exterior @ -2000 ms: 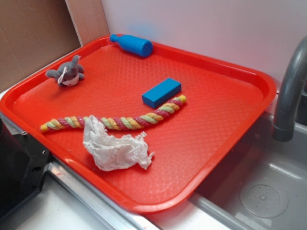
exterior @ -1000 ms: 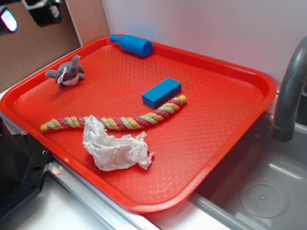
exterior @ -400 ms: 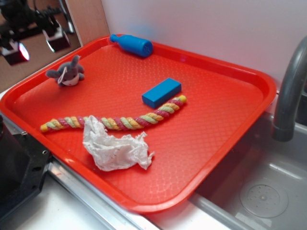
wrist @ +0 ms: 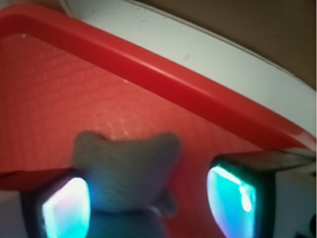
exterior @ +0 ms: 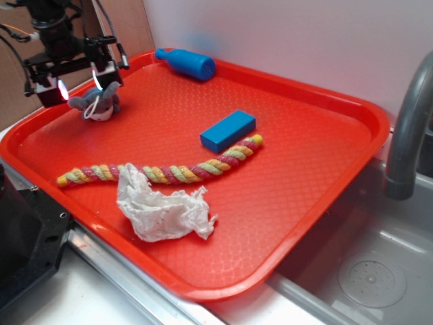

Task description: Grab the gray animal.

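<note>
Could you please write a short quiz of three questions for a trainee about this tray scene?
1. True or false: the gripper is open around the gray animal.
2. Which lies nearest the blue block? A) blue bottle B) braided rope C) paper towel
3. What holds all the items?

Key: 1 true; 2 B; 3 the red tray.

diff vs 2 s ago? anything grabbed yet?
The gripper came in from the upper left and dropped over the gray animal; its open fingers now sit either side of it, nothing gripped. Tray, blue block, rope, paper towel and blue bottle unchanged.
</note>
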`<state>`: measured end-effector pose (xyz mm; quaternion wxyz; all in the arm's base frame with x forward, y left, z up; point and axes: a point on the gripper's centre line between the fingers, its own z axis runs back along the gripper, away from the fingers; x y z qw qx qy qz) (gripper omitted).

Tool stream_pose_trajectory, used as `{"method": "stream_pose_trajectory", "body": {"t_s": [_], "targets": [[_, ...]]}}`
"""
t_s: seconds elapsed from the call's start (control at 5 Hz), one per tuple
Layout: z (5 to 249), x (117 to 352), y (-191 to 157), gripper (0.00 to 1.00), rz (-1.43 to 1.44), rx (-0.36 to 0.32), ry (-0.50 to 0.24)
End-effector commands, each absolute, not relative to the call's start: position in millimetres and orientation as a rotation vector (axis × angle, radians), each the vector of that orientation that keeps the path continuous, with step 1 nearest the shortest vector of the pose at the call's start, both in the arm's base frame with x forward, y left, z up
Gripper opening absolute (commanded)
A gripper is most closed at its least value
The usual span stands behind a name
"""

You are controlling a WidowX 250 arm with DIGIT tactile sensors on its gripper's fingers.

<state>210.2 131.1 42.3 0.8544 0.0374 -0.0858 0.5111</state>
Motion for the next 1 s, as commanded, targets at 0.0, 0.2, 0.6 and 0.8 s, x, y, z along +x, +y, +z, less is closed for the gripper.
{"method": "stream_pose_trajectory", "body": {"t_s": [0.0,0.2,0.6,0.8], "targets": [[23.2,211.4,106.4,1.00,1.074,0.144,-0.139],[20.1,207.9,95.4,0.99,1.076,0.154,-0.115],[53.3,189.1,67.5,0.00,0.789,-0.078,-0.090],[103.6,190.5,52.1,0.00,0.538,-0.122,-0.117]]}}
